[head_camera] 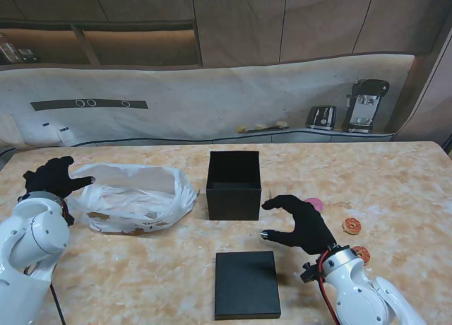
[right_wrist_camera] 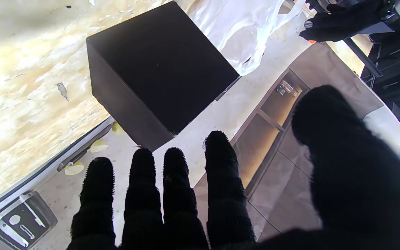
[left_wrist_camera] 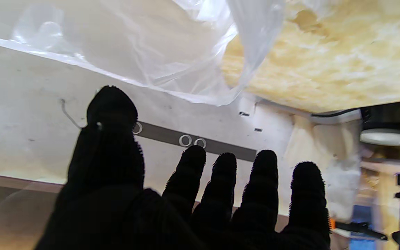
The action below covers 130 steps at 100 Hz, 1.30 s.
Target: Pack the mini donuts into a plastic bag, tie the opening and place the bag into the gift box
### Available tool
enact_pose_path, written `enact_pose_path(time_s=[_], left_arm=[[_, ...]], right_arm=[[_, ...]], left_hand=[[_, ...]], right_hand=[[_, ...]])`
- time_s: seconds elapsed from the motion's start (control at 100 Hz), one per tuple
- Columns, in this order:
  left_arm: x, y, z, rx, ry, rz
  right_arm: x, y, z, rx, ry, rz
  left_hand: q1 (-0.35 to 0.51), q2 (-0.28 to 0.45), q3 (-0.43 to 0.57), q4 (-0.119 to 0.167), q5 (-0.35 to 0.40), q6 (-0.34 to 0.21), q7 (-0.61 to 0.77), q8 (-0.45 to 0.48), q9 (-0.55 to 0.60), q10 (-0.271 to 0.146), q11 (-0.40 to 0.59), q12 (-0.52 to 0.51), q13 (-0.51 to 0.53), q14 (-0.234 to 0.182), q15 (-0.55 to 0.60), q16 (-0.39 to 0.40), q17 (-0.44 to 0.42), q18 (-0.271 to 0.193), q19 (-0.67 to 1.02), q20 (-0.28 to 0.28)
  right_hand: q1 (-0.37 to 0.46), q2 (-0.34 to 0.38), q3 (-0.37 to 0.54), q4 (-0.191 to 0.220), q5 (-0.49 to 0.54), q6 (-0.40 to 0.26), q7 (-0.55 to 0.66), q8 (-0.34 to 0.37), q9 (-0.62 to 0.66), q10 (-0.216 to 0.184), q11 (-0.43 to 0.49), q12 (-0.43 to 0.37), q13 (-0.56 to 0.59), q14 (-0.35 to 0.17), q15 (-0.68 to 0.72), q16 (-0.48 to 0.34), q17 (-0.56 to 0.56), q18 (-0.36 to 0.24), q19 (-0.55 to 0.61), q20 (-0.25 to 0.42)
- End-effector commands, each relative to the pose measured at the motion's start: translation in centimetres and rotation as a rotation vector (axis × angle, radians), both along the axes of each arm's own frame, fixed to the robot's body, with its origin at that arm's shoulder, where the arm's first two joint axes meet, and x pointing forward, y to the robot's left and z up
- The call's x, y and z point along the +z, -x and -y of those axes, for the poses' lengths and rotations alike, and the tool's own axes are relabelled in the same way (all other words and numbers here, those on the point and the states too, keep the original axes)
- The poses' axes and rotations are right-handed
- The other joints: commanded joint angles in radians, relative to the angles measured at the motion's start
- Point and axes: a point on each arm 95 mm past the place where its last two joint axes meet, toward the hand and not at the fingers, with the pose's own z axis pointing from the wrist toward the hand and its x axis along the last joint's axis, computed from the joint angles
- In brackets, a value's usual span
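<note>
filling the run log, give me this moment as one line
left hand: open, at plastic bag | right hand: open, empty | gift box: open | donuts: on table

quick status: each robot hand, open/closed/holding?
Left robot hand: open, holding nothing, beside the plastic bag.
Right robot hand: open, empty.

A mottled tan stone-pattern table (head_camera: 395,169) fills the foreground, beyond the fingertips of both hands. Past its far edge runs a pale counter (head_camera: 212,99) draped in light sheeting, with a dark strip (head_camera: 88,104) bearing three small rings. A toaster (head_camera: 321,116) and a coffee machine (head_camera: 365,104) stand far off on the right-hand side. Brown wall panels (head_camera: 282,21) rise behind, a warmly lit shelf recess (head_camera: 127,46) set into them.
</note>
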Motion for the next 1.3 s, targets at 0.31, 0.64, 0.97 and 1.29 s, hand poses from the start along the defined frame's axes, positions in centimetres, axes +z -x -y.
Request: enact_pose_path(time_s=[0.31,0.64,0.97,1.29], left_arm=[[-2.6,-1.8,-0.6,0.101,0.128,-0.112],[-4.1,-2.7,-0.6,0.177,0.161,-0.144],[-4.7,-2.8,-0.9,0.196,0.135,-0.082],[-4.5,-2.6,-0.7,0.219,0.155,-0.045]], right_arm=[[-0.5,0.1,-0.5,0.012,0.017,-0.025],[-0.6,0.0,-0.6,0.010,0.030,-0.033],[-0.7,-0.3,-0.8,0.015,0.034,-0.040],[-0.7,-0.3,-0.8,0.013,0.038,-0.039]], left_hand=[[0.012,-0.037,-0.010,0.003,-0.041,0.027,-0.080,-0.024,-0.050,0.030,-0.019,-0.019,-0.015,0.047,-0.024,-0.032,0.012,-0.001,-0.021,-0.039],[0.055,-0.059,-0.003,0.008,-0.049,0.021,-0.040,0.020,-0.030,0.033,0.012,-0.010,0.022,0.065,0.019,-0.028,0.055,0.053,0.066,-0.045],[0.080,-0.067,0.000,0.010,-0.080,0.045,0.053,0.072,-0.007,0.033,0.086,0.053,0.064,0.058,0.109,0.025,0.083,0.031,0.202,-0.028],[0.102,-0.085,0.006,0.013,-0.098,0.072,0.186,0.152,0.037,0.049,0.153,0.107,0.138,0.071,0.199,0.074,0.139,0.052,0.295,0.003]], right_hand=[[-0.034,0.009,-0.005,0.021,0.006,-0.015,-0.006,-0.004,-0.019,-0.012,-0.004,0.003,-0.008,-0.033,-0.007,-0.013,-0.021,-0.002,-0.024,-0.001],[-0.034,0.010,-0.004,0.021,0.005,-0.016,-0.006,-0.003,-0.018,-0.012,-0.004,0.004,-0.006,-0.032,-0.006,-0.012,-0.025,-0.001,-0.032,0.003],[-0.031,0.010,-0.002,0.021,0.001,-0.015,-0.005,-0.002,-0.019,-0.012,-0.003,0.005,-0.008,-0.031,-0.005,-0.012,-0.027,-0.001,-0.037,0.008],[-0.029,0.010,0.002,0.020,0.003,-0.015,-0.003,-0.002,-0.019,-0.010,-0.002,0.005,-0.009,-0.033,-0.005,-0.012,-0.030,-0.002,-0.041,0.011]])
